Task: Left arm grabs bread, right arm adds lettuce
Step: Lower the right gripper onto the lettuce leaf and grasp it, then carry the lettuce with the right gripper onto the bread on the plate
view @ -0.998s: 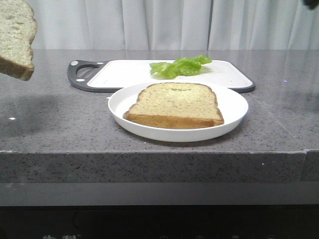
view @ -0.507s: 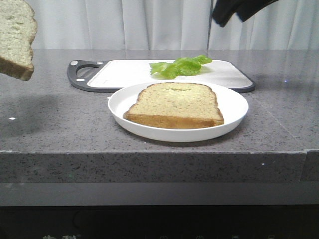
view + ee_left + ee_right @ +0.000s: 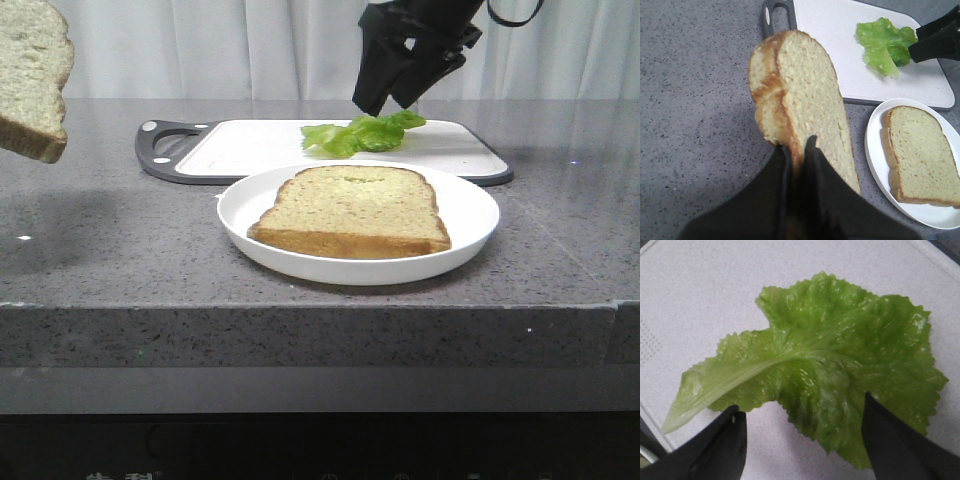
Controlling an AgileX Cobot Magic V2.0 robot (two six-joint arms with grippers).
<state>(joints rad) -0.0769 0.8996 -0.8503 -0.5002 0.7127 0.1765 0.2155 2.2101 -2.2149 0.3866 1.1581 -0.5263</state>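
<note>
We see the left gripper (image 3: 797, 150), angular and black with flat tapered fingers, pinching a thick square slice of pale, speckled toast bread with a golden-brown crust (image 3: 800, 100) by its lower edge. The bread stands up from between the fingers, one finger on each face, held in the air above the grey speckled stone counter (image 3: 695, 100). In the front view only the slice (image 3: 32, 75) shows, at the left border.

Beyond the fingertips of the left gripper lies a white rectangular cutting board with a dark grey rim and handle (image 3: 840, 45). On it rests a small bunch of bright green ruffled lettuce leaves (image 3: 882, 42). Off to the side of the held bread, a round white shallow plate (image 3: 877, 160) sits on the counter, just beside the board, and holds a second slice of toast bread lying flat (image 3: 920, 155), filling most of the plate.

The right gripper (image 3: 395, 100), also black, hangs just above the lettuce (image 3: 362, 133) with its fingers spread wide. In the right wrist view the two dark fingertips (image 3: 725, 440) stand to either side of the near edge of the leaf (image 3: 830, 365), which lies flat on the white board (image 3: 700, 290) between and ahead of them. We cannot tell whether the tips touch the leaf.
</note>
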